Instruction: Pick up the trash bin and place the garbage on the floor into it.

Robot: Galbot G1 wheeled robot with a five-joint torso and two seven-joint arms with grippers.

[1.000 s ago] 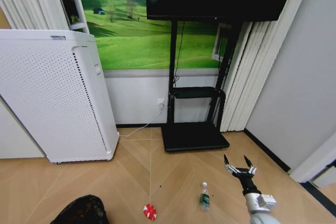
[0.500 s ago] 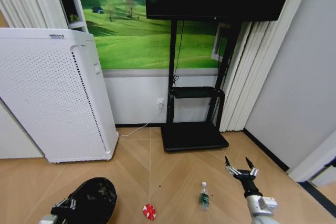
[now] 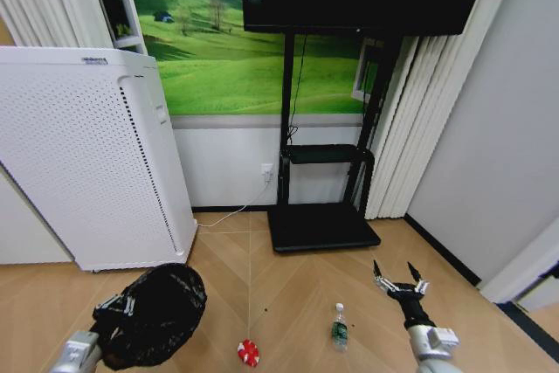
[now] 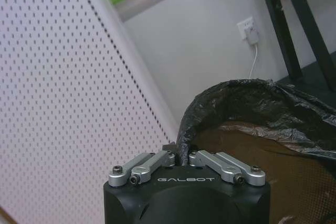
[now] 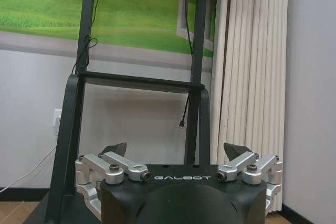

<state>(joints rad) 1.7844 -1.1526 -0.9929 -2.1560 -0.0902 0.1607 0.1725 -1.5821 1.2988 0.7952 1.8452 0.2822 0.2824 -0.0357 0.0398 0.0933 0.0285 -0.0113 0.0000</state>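
The trash bin point(image 3: 155, 314) has risen at seven o'clock, the left claw point(image 3: 113, 310) pinching its rim. So pickup looks done. The right claw point(image 3: 399, 286), spread, hovers by the bottle point(image 3: 340, 327).

One black trash bin point(image 3: 157, 314), one small plastic bottle point(image 3: 340, 328) and one red-and-white wrapper point(image 3: 249, 353) are seen on or above the wooden floor point(image 3: 288, 286), alongside one white perforated appliance point(image 3: 92, 159), one black stand point(image 3: 323, 189) and two grippers, left point(image 3: 112, 310) and right point(image 3: 399, 284).
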